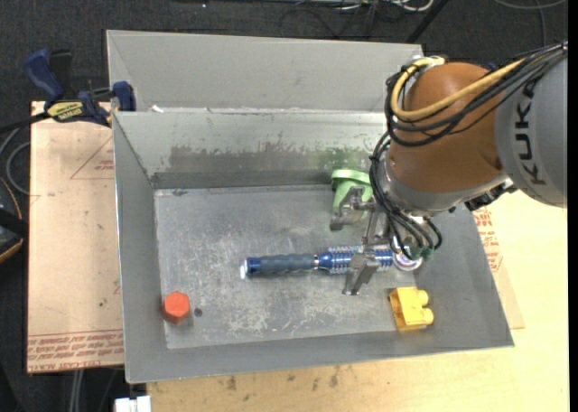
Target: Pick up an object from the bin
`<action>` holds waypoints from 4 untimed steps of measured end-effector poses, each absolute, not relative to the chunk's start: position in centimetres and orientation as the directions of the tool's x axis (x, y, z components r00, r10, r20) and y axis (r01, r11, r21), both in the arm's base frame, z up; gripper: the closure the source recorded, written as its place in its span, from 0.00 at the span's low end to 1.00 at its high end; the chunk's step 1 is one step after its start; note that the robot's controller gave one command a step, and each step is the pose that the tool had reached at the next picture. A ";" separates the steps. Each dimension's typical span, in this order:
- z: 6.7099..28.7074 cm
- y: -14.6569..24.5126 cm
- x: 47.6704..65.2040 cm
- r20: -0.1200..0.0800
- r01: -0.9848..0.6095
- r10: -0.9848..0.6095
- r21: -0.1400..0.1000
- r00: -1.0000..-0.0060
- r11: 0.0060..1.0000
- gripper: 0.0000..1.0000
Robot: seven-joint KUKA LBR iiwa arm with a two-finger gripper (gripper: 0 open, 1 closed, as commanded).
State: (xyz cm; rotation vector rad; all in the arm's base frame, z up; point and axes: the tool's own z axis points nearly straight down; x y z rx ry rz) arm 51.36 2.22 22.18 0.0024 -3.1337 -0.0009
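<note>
Front of the bin [226, 220]: yellow block [411, 307] at right, red cap [176, 306] at left. Mid-floor lies the blue pen-like tool [289, 265], lengthwise, its ribbed silver-blue end under my gripper [354, 249]. My fingers look spread, one each side of that end, not closed on it. Prob. light, stiff, w/ a smooth barrel that may roll; the ribbed part's the better hold. Farther back is a green thing [348, 182], half hidden by my wrist; can't tell what.

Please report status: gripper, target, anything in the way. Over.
Gripper open, astride shiny end of blue tool. Yellow block near, not touching. Green piece just behind.
</note>
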 end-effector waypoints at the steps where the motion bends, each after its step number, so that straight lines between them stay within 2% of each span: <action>1: 8.3 -1.7 56.9 0.004 0.077 0.077 0.001 -0.997 0.997 0.00; 2: 8.8 -1.6 57.0 0.000 0.075 0.075 0.001 -0.997 0.997 1.00; 3: 18.7 -0.2 57.2 -0.009 0.048 0.048 0.001 -0.999 0.999 1.00; 4: 25.7 -0.3 57.4 -0.010 0.053 0.053 0.001 -0.999 0.999 1.00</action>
